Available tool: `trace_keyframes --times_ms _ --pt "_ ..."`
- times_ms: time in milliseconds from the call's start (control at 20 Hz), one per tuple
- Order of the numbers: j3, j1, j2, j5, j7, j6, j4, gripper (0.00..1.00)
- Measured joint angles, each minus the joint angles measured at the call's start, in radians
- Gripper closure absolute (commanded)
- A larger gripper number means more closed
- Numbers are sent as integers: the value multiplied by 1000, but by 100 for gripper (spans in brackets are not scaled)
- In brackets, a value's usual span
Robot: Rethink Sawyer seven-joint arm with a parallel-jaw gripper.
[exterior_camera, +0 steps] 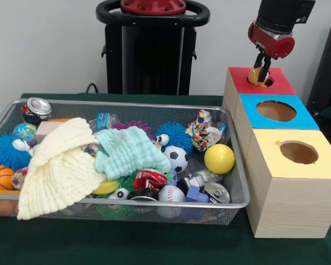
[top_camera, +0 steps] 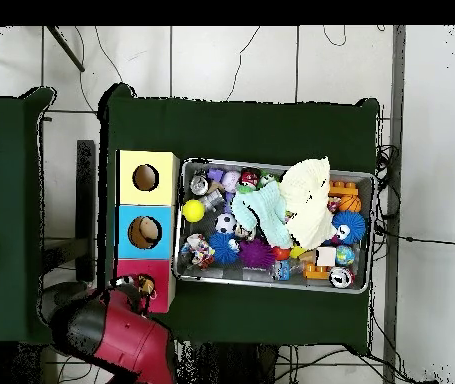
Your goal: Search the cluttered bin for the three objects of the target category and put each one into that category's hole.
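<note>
Wire-mesh bin (exterior_camera: 231,165) sits on the green counter (exterior_camera: 127,243), crowded: at its left a can (exterior_camera: 37,107), a blue spiky ball (exterior_camera: 5,152) and a basketball (exterior_camera: 1,178); then a cream cloth (exterior_camera: 58,171) and a mint cloth (exterior_camera: 127,154) draped over the pile; further right a soccer ball (exterior_camera: 178,158), a baseball (exterior_camera: 171,194), a crushed can (exterior_camera: 216,192) and a yellow ball (exterior_camera: 219,158). Right of the bin stand three boxes: yellow (exterior_camera: 287,193), blue (exterior_camera: 298,118), red (exterior_camera: 240,80). Red-and-black arm hangs upright over the red box's hole, fingers (exterior_camera: 262,62) clamped on an orange object (exterior_camera: 256,77) at the rim. No readable writing.
</note>
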Motion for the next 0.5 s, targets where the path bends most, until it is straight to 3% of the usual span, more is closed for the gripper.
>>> trace_keyframes --times_ms 350,400,500 --pt "0 0 0 0 0 0 0 100" --pt "0 0 0 0 0 0 0 0" --pt "0 1 0 0 0 0 0 0"
